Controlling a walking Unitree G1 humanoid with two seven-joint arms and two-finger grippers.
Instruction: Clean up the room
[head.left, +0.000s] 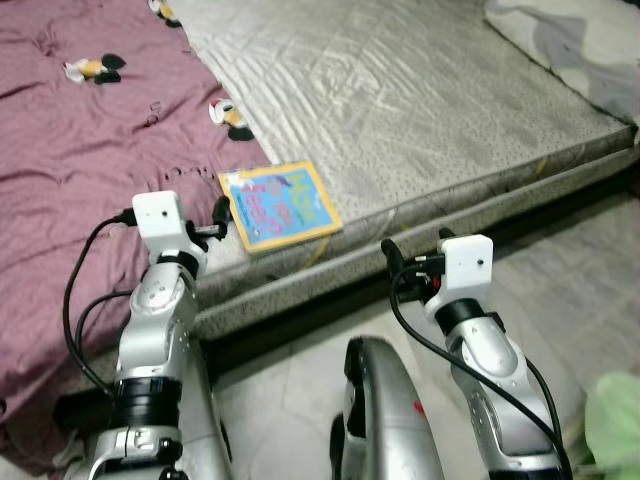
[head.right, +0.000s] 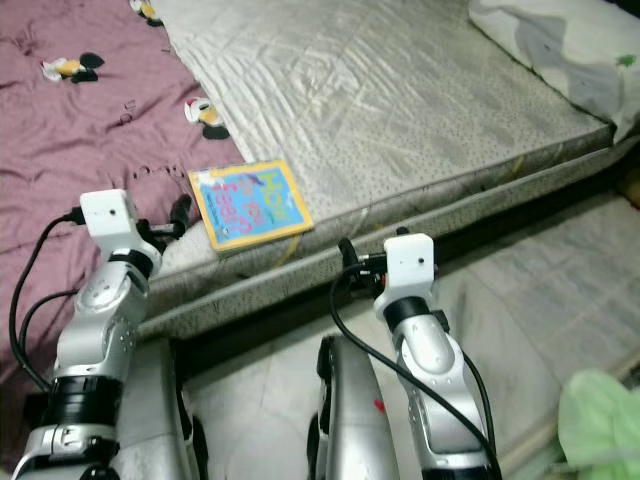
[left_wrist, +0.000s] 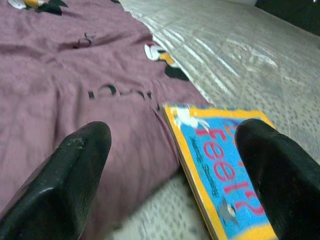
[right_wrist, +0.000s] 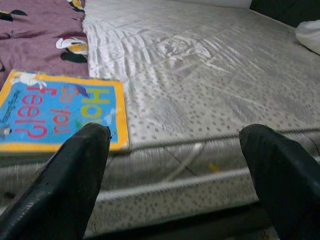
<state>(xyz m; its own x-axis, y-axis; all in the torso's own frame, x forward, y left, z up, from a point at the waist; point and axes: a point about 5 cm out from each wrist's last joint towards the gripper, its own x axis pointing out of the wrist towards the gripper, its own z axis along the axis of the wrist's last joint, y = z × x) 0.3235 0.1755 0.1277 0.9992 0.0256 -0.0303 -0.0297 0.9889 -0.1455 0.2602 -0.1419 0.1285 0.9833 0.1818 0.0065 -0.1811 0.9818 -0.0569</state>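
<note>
Yellow-bordered blue picture book (head.left: 279, 206) lies flat near the edge of the bare grey quilted mattress (head.left: 420, 100), beside the maroon penguin-print blanket (head.left: 90, 140).

Head views: the left gripper (head.left: 218, 222) hovers just beside the book's near corner; the right gripper (head.right: 350, 255) hangs off the mattress edge, holding nothing. Left wrist view: black fingers (left_wrist: 75, 170) spread wide, straddling the book's spine corner. Right wrist view: fingers (right_wrist: 80, 170) parted, the book off to one side. The book looks thin, light and probably stiff; pinching its overhanging edge seems best.
</note>
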